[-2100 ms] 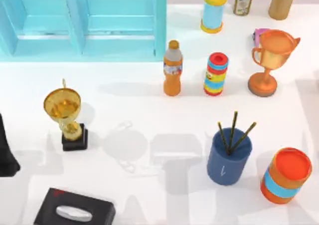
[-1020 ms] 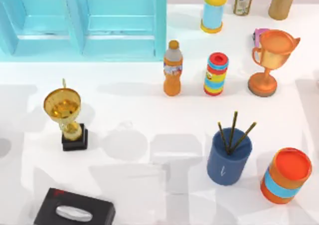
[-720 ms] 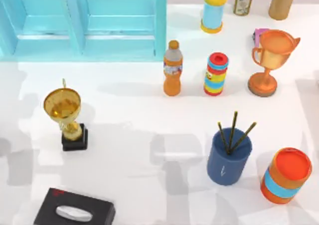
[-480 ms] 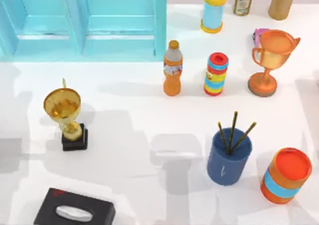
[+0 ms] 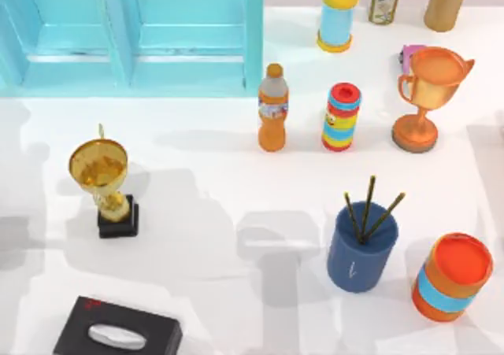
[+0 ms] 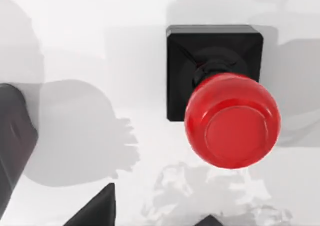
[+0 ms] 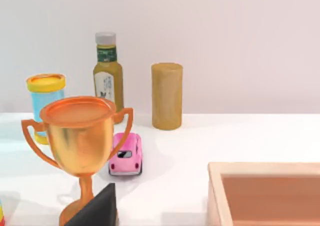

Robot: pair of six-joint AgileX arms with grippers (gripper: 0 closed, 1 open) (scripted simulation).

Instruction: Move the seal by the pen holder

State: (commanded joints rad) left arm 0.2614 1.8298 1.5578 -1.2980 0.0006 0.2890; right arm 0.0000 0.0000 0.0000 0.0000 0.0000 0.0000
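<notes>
Bright, even light is flooding the table (image 5: 236, 134), soft grey shadows pooling around the pen holder (image 5: 361, 249).

My top camera looks down on the white table (image 5: 236, 158). My left wrist camera hangs close above the red-knobbed, black-based seal (image 6: 225, 105), facing down. My right wrist camera looks level across the table at the copper-orange trophy (image 7: 80, 141) (image 5: 429, 95), shared with the top view.

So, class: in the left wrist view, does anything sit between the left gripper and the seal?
Nothing visible does. The seal stands on bare white table, with only shadows between it and the dark fingertips.
</notes>
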